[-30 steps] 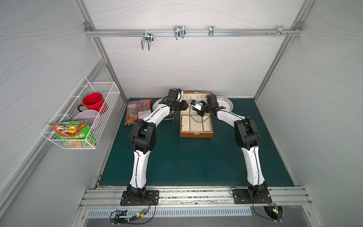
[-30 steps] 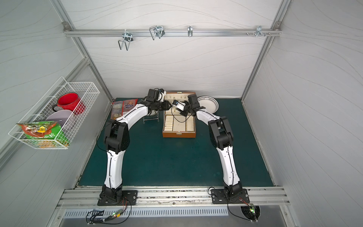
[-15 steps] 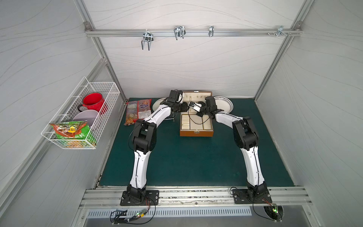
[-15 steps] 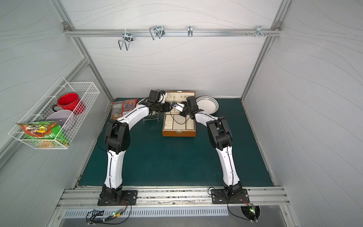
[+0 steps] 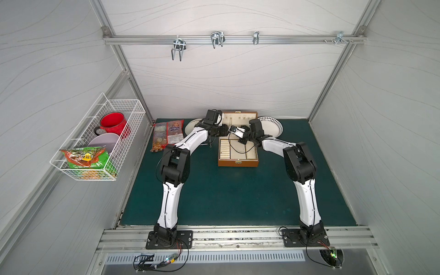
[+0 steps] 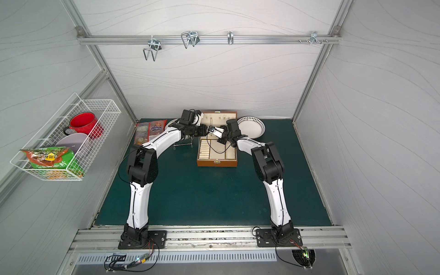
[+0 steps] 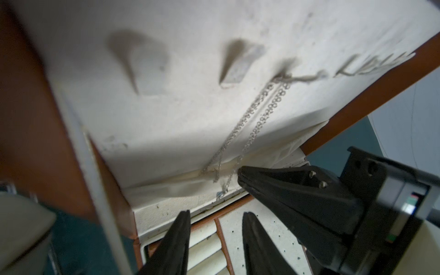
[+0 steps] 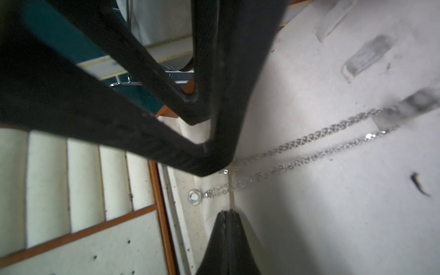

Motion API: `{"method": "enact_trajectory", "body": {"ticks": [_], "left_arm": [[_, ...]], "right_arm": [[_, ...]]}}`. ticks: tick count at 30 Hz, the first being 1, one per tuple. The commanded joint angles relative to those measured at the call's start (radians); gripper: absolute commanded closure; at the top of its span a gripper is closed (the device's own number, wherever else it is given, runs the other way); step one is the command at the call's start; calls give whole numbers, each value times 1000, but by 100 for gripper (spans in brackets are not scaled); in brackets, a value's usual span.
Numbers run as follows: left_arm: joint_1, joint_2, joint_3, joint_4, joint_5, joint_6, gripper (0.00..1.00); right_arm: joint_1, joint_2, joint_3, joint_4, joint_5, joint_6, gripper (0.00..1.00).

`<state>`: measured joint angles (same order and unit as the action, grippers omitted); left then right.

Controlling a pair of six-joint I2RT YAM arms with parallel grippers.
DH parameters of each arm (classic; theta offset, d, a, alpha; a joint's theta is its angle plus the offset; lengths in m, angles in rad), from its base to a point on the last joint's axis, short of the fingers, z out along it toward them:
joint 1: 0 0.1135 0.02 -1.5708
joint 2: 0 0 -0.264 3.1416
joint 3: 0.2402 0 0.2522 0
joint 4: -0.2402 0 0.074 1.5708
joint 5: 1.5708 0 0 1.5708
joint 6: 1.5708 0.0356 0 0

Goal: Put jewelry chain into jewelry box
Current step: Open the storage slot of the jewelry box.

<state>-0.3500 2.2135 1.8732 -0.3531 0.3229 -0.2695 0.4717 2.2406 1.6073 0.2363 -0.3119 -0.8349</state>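
Only the wrist views show the chain (image 7: 259, 114) well: it hangs from a hook (image 7: 283, 77) in the lid (image 7: 166, 107) of the open box (image 5: 226, 163), down to the hinge. Both top views hardly show it. The left end effector (image 7: 215, 213) is partly open, holding nothing. The right end effector (image 8: 228, 213) is pinched shut, tip just beside the chain.
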Motion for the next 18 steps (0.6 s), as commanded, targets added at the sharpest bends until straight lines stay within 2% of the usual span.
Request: {"method": "enact_trajectory", "body": {"ticks": [1, 18], "left_arm": [[-7, -53, 16, 37, 4, -9, 60], [-8, -65, 28, 36, -24, -16, 60]], "right_arm": [[11, -48, -23, -16, -19, 22, 100], [12, -67, -44, 55, 18, 43, 100]]}}
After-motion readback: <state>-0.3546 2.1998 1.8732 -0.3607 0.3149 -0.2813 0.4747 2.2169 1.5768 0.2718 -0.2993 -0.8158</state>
